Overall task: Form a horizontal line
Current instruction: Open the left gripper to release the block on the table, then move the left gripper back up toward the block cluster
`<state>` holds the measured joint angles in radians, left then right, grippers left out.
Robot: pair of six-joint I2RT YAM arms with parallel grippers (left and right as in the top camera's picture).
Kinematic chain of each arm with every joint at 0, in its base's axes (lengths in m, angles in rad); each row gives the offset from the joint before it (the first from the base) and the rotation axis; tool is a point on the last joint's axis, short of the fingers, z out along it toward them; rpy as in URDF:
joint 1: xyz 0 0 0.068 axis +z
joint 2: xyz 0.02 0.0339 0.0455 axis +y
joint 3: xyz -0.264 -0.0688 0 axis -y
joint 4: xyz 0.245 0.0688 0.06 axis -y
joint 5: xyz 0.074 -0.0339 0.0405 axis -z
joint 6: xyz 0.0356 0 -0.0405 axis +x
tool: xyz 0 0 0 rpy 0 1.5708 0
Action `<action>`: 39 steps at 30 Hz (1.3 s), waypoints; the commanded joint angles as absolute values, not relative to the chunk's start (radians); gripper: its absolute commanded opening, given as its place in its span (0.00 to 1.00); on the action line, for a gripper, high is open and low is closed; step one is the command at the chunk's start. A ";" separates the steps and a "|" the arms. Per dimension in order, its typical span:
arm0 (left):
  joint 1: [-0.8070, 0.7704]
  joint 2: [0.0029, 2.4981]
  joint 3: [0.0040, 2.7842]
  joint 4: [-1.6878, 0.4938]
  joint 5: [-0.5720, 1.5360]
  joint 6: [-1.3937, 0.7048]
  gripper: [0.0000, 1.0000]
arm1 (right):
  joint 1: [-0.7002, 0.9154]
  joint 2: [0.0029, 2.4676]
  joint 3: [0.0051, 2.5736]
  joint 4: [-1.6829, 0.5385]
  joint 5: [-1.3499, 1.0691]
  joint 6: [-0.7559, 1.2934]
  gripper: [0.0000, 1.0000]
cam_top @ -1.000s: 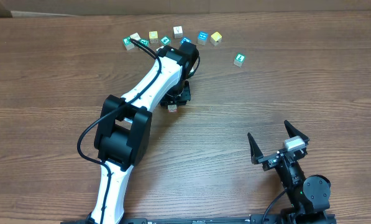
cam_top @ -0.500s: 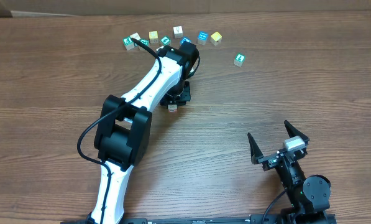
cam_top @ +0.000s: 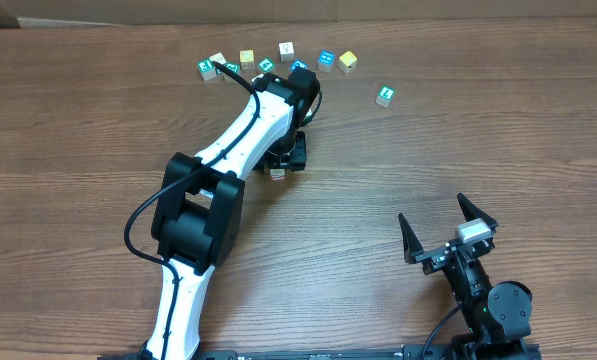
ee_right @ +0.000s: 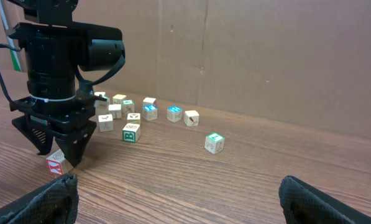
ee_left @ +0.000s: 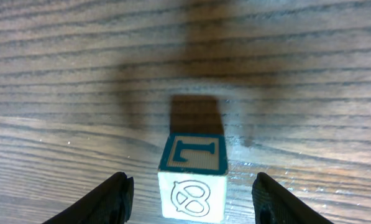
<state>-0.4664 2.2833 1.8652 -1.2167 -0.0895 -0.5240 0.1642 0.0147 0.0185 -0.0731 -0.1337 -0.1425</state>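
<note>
A small whitish cube (ee_left: 192, 177) with a teal letter on one side and a pretzel drawing on top rests on the wooden table. My left gripper (ee_left: 192, 191) straddles it, open, with a gap between the cube and each finger. From overhead the same cube (cam_top: 277, 173) peeks out at the lower edge of the left gripper (cam_top: 283, 158). In the right wrist view that cube (ee_right: 56, 164) shows a red face beside the left fingers (ee_right: 73, 146). No horizontal line of cubes is in view; this cube stands alone. My right gripper (cam_top: 448, 228) hovers open and empty at the lower right.
Several loose cubes (cam_top: 268, 62) lie scattered in an arc at the table's far edge behind the left arm. One lone cube (cam_top: 384, 96) lies off to the right. A cardboard wall (ee_right: 266, 56) backs the table.
The left jaws have opened away from the cube, which now rests free on the table. Neither arm has otherwise moved.
</note>
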 commanded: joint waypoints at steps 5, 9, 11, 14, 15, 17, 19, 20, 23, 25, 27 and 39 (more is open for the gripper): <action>-0.430 2.260 2.038 -1.298 -0.084 -0.488 0.57 | 0.169 0.003 0.008 -0.070 -0.136 -0.143 1.00; -0.397 2.260 2.249 -1.390 -0.072 -0.444 0.57 | 0.169 0.003 0.008 -0.070 -0.136 -0.143 1.00; -0.374 2.260 2.360 -1.421 -0.057 -0.423 0.58 | 0.169 0.003 0.008 -0.070 -0.136 -0.143 1.00; -0.329 2.260 2.507 -1.446 -0.056 -0.403 0.61 | 0.169 0.003 0.008 -0.070 -0.136 -0.143 1.00; -0.314 2.260 2.540 -1.448 -0.056 -0.392 0.64 | 0.169 0.003 0.008 -0.070 -0.136 -0.143 1.00; -0.280 2.260 2.587 -1.448 -0.059 -0.387 0.72 | 0.169 0.003 0.008 -0.070 -0.136 -0.143 1.00; -0.242 2.260 2.602 -1.448 -0.059 -0.388 0.80 | 0.169 0.003 0.008 -0.070 -0.136 -0.143 1.00; -0.226 2.260 2.602 -1.449 -0.059 -0.388 0.81 | 0.169 0.003 0.008 -0.070 -0.136 -0.143 1.00; -0.180 2.263 2.600 -1.480 -0.059 -0.388 0.88 | 0.169 0.003 0.008 -0.070 -0.136 -0.143 1.00; -0.156 2.263 2.600 -1.500 -0.059 -0.388 1.00 | 0.169 0.003 0.008 -0.070 -0.136 -0.143 1.00; -0.139 2.263 2.600 -1.512 -0.057 -0.388 1.00 | 0.169 0.003 0.008 -0.070 -0.136 -0.143 1.00; -0.159 2.287 2.593 -1.436 0.087 -0.164 0.28 | 0.169 0.003 0.008 -0.070 -0.136 -0.143 1.00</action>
<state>-0.1352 2.2742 2.5847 -1.4532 0.0383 -0.2584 0.1646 0.0147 0.0185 -0.0727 -0.1341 -0.1429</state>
